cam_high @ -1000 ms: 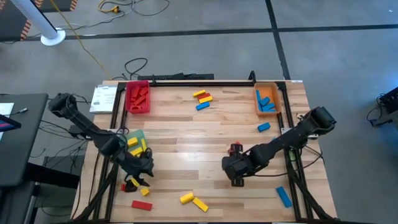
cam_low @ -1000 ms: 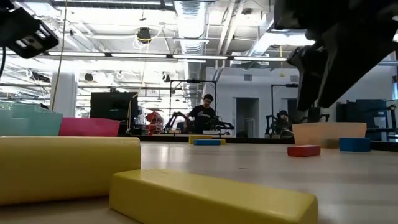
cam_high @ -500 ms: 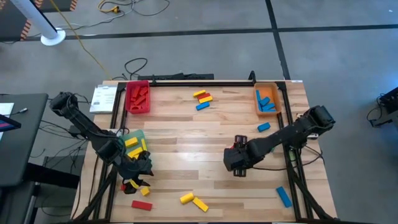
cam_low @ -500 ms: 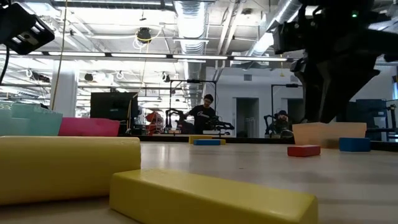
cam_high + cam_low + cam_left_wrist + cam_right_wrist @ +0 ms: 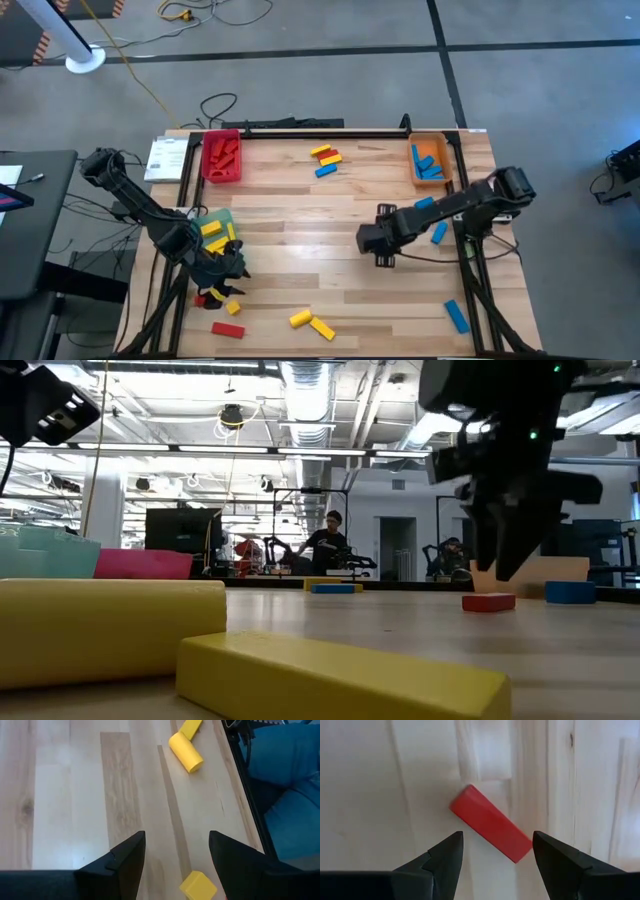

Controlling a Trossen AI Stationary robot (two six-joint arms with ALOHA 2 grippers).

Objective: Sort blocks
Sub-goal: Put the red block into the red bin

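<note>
The right tool hangs over the middle-right of the pale wooden slatted bench, its two dark fingers spread apart with nothing between them. In the right wrist view a small red rectangular block lies flat on the wood beyond those fingers, turned at a slant to the boards and not touched by either one. From the low view the same red block sits on the bench surface below the dark arm.

The left tool is at the near-left part of the bench, beside the green tray that holds yellow blocks. Its fingers also stand apart and carry nothing. The left wrist view shows a yellow cylinder-ended block farther out on the wood and the corner of another yellow block close to one finger, apart from it.

Elsewhere, a red tray at the far-left corner holds red blocks, and an orange tray at the far right holds blue blocks. A small cluster of yellow, red and blue blocks lies at the far middle. Two yellow blocks lie near the front edge, a loose red block to their left, and a blue block at the near right. Two more blue blocks lie just by the right arm.
</note>
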